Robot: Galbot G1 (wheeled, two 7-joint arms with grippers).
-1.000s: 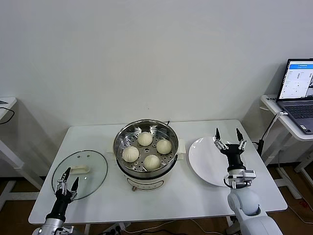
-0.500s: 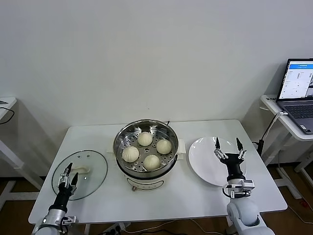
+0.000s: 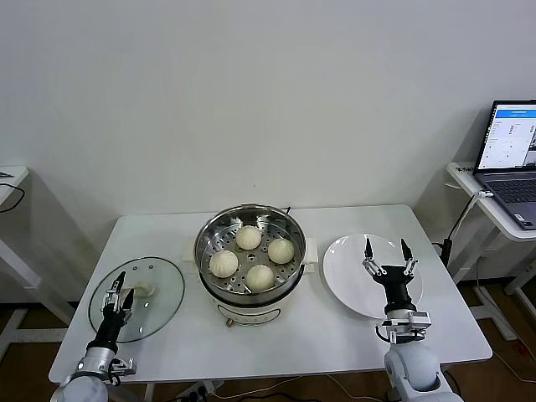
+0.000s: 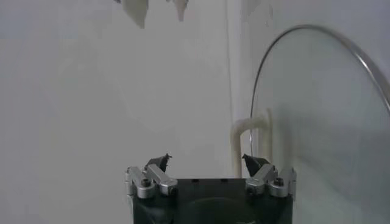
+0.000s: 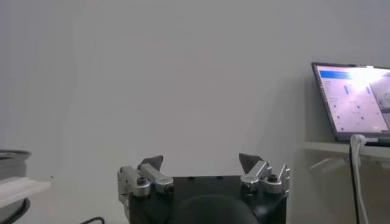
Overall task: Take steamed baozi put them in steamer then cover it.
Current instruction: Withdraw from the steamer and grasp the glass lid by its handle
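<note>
The steamer (image 3: 209,234) stands mid-table on its cream base and holds several cream-white baozi (image 3: 249,237) on its perforated tray. The glass cover (image 3: 159,280) lies flat on the table to its left, its cream handle (image 3: 144,291) facing up. My left gripper (image 3: 119,285) is open above the cover's near side, beside the handle. In the left wrist view the cover (image 4: 323,122) and its handle (image 4: 247,131) lie beyond my open left gripper (image 4: 206,159). My right gripper (image 3: 385,249) is open and empty over the white plate (image 3: 343,268); the right wrist view also shows the right gripper (image 5: 201,159) empty.
The white plate right of the steamer holds nothing. A laptop (image 3: 511,159) sits on a side table at the far right, also seen as the laptop (image 5: 353,100) from the right wrist. A cable (image 3: 456,230) hangs by the table's right edge.
The right gripper has drawn back toward the table's front edge, staying over the plate. The left gripper has shifted slightly farther over the cover. Both stay open.
</note>
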